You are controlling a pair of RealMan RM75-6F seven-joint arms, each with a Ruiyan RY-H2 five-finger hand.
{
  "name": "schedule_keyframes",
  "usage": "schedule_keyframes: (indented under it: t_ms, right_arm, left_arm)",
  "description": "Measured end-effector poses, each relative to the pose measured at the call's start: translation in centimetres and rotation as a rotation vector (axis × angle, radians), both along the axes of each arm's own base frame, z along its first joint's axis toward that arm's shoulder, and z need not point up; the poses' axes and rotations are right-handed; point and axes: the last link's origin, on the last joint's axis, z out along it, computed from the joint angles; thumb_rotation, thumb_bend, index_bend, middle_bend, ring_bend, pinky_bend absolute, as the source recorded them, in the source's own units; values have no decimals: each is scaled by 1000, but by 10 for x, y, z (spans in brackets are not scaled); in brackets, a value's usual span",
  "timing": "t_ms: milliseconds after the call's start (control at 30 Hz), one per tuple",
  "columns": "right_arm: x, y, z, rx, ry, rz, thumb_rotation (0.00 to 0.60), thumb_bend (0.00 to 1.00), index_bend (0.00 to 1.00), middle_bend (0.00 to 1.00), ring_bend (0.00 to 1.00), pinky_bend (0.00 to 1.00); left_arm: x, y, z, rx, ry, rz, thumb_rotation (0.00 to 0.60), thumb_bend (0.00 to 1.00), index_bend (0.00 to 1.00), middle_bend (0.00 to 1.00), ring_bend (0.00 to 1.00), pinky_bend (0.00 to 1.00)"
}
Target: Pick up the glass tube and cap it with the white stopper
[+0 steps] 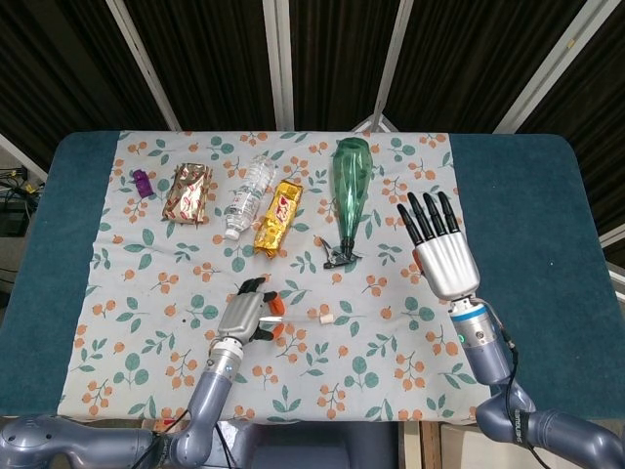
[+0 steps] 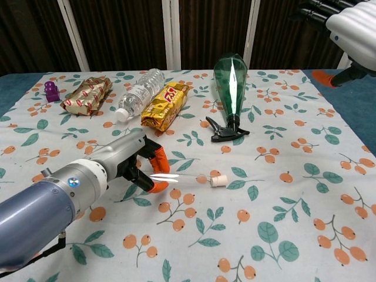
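The left hand (image 2: pixel 126 161) pinches the clear glass tube (image 2: pixel 179 175) level just above the worktop (image 2: pixel 264 194), its white stopper (image 2: pixel 218 180) fitted on the free end; its glass nearly vanishes against the cloth. Farther off, the right hand (image 1: pixel 441 249) hovers, fingers (image 1: pixel 426 217) spread, cropped in the chest view.

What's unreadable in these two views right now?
- Left hand grip on the glass tube: head view, the hand's back covers the fingertips.
- Right hand: chest view, cut off by the top-right edge.
- White stopper seating: too small in the head view.
- Purple item: too small to identify.
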Motion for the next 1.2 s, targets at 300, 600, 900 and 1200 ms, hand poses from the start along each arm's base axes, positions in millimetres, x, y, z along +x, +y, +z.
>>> schedule_keyframes:
  t_ms: [300,600,900,1200]
  right_arm:
    - [2,5,4,0,-20,-7,600,415,85,2,0,0]
    - [4,12,8,9,-40,-15,600,415,70,1,0,0]
    - [1,23,21,4,-115,-49,600,395,7,0,0,0]
    - [-31,55,43,70,-362,-264,600,303,0,0,0,0]
  left_arm:
    - [-7,0,9,-9,37,20,600,358,484,421,78,0]
    - [-13,2,24,-9,52,39,600,305,452,354,75,0]
    - [-11,7,55,66,-16,25,600,272,408,294,60,0]
    - [-27,2,111,185,-100,-6,600,172,314,190,27,0]
